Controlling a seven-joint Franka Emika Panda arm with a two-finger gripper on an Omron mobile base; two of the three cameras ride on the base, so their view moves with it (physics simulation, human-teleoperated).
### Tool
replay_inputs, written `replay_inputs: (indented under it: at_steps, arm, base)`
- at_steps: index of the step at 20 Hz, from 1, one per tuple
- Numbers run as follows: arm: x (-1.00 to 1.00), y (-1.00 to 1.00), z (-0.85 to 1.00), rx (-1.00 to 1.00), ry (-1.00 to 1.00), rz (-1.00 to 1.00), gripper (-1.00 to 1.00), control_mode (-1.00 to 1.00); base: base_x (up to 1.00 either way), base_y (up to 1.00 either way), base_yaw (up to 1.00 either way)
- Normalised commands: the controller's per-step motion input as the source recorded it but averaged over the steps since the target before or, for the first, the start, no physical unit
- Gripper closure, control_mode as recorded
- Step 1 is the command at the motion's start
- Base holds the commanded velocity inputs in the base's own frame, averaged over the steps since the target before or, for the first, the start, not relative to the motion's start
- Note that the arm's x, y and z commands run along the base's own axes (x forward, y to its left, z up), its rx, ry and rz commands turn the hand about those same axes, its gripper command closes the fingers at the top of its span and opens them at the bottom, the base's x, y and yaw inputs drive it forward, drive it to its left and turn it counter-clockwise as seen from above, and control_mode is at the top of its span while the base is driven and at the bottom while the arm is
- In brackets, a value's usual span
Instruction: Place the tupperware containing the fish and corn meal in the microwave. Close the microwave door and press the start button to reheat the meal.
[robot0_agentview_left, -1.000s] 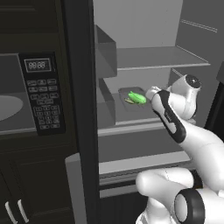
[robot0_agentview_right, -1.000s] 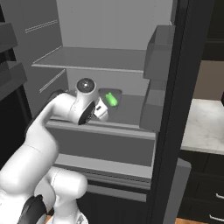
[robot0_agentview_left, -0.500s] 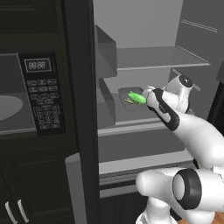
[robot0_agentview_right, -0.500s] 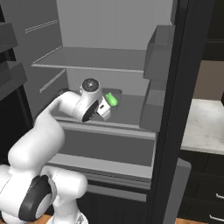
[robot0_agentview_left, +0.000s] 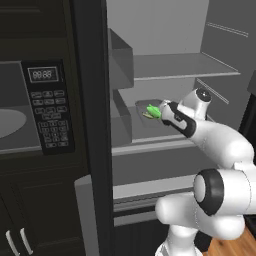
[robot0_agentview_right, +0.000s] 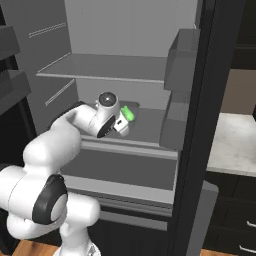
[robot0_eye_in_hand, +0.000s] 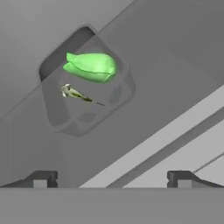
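The white arm reaches forward from the base into an open grey fridge, its wrist bent so that the hand (robot0_eye_in_hand: 111, 179) looks down at the middle shelf (robot0_agentview_left: 165, 132); the two finger tips stand wide apart with nothing between them, short of the tub. The tupperware (robot0_eye_in_hand: 85, 81) sits on that shelf, just ahead of the hand (robot0_agentview_left: 162, 111) and not touching it. Inside it lies the fish and corn meal (robot0_eye_in_hand: 91, 67): a bright green lump with its long axis running across the hand view, slightly tilted, and a thin pale sliver beside it lying along much the same line. In the left base view the microwave (robot0_agentview_left: 47, 107) stands to the left beyond the fridge's dark edge, its cavity open, showing part of the pale turntable (robot0_agentview_left: 10, 122) and the keypad panel with its display. In the right base view a pale surface (robot0_agentview_right: 232, 145) lies to the right of the fridge.
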Motion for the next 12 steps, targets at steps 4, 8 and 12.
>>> replay_inputs:
  at_steps: [4, 8, 12]
  arm:
    - [0.37, 0.00, -0.13, 0.00, 0.00, 0.00, -1.00, -1.00]
    - [0.38, 0.04, -0.09, 0.00, 0.00, 0.00, -1.00, -1.00]
    - [0.38, 0.08, -0.11, 0.00, 0.02, -0.01, -1.00, -1.00]
  base:
    - [0.00, 0.00, 0.00]
    - [0.00, 0.00, 0.00]
    - [0.00, 0.00, 0.00]
